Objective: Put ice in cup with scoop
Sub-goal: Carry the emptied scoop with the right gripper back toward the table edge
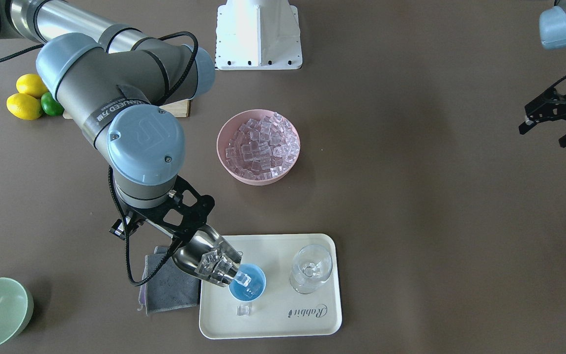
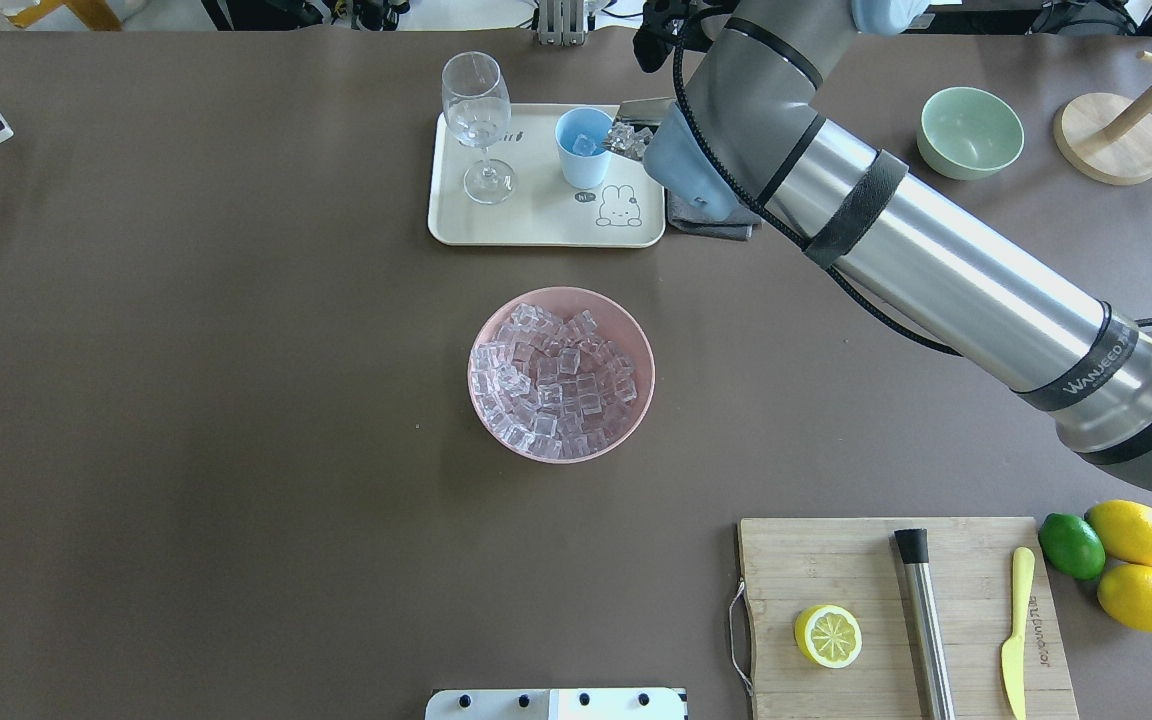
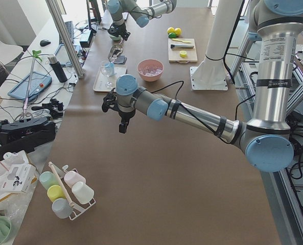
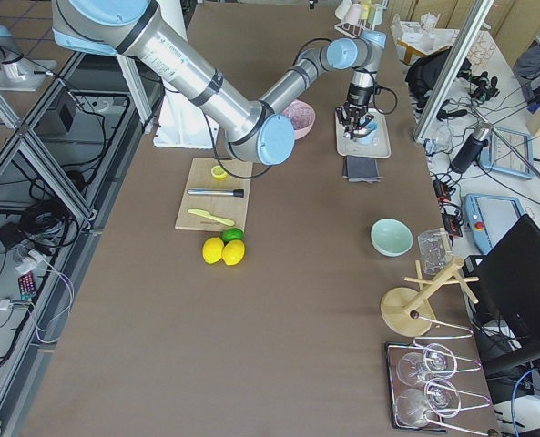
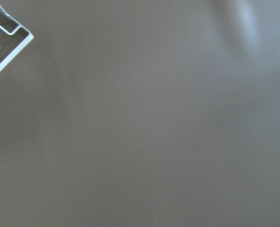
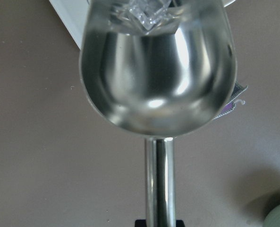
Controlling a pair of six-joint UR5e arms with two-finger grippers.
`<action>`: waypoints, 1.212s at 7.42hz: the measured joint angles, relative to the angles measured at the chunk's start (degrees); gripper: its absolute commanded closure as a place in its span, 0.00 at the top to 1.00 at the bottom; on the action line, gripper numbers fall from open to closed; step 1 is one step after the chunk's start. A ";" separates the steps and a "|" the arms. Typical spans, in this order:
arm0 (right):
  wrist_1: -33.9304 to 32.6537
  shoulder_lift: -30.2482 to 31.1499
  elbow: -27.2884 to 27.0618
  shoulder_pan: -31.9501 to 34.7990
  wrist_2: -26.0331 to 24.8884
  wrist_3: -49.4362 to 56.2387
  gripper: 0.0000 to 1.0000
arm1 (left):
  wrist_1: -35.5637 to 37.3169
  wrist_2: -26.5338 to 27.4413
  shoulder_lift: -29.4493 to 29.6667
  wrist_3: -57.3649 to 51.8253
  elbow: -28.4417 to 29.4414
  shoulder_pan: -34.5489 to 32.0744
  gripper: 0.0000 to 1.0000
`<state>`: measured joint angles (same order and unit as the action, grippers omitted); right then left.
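Note:
My right gripper (image 1: pixel 179 238) is shut on the handle of the shiny scoop (image 1: pixel 208 257). The scoop is tilted down, its mouth over the rim of the light-blue cup (image 1: pixel 247 281). Several ice cubes (image 1: pixel 215 264) sit at the scoop's lip, and at least one cube lies inside the cup. Another ice cube (image 1: pixel 244 309) lies loose on the tray beside the cup. The right wrist view shows the scoop's trough (image 6: pixel 158 75) and rod handle (image 6: pixel 159 182). More ice fills the pink bowl (image 2: pixel 636 340). My left gripper (image 1: pixel 544 136) hangs open and holds nothing, over the open table.
The cup and a clear stemmed glass (image 1: pixel 311 268) stand on a cream tray (image 1: pixel 283 322). A grey cloth (image 1: pixel 167 290) lies beside it, with a green bowl (image 2: pixel 971 132) further out. A cutting board (image 2: pixel 836 560) carries a lemon half, a steel cylinder and a yellow knife.

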<state>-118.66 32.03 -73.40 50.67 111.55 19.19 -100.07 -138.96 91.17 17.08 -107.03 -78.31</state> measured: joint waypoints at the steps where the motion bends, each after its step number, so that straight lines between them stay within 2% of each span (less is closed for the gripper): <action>1: -1.24 -0.90 0.84 0.01 -0.43 0.49 0.00 | 0.27 0.29 -1.24 -0.64 0.33 -2.61 0.99; 5: -6.54 -4.26 2.43 -0.03 -3.16 2.82 0.00 | 0.76 3.99 -4.36 -8.85 8.04 -10.23 0.99; 6: -7.20 -3.92 1.38 0.03 -3.33 3.26 0.00 | 0.96 5.39 -4.98 -10.86 8.76 -11.36 0.99; 7: -7.74 -1.14 -3.09 0.54 -2.66 3.04 0.00 | 2.27 6.02 -4.98 -11.87 9.12 -11.92 0.99; 9: -7.74 9.45 -16.86 3.29 1.05 -1.18 0.00 | 4.39 6.30 -4.80 -12.43 9.28 -12.25 0.99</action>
<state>-126.39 41.48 -90.26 53.96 112.60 18.01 -95.68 -132.66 86.37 4.65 -97.75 -90.57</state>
